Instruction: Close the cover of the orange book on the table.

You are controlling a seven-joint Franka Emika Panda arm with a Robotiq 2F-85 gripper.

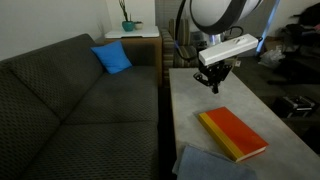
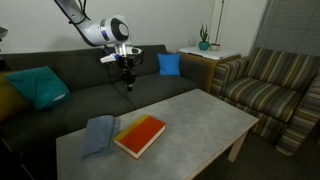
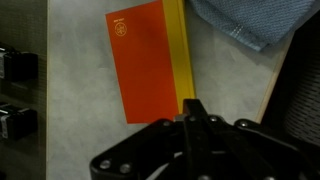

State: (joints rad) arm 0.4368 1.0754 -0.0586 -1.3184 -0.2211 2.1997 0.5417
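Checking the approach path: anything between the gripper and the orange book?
Nothing: only bare table top between gripper and orange book in an exterior view; the grey cloth lies beyond the book.

The orange book (image 1: 232, 133) is bright orange-red with a yellow spine. The tabletop (image 1: 186, 110) is mottled light grey, the cloth (image 1: 205, 165) blue-grey.

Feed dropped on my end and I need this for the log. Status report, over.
Gripper shut, empty, raised clear of the orange book. Book flat on table, cover closed. Grey cloth beside book, nothing on cover.
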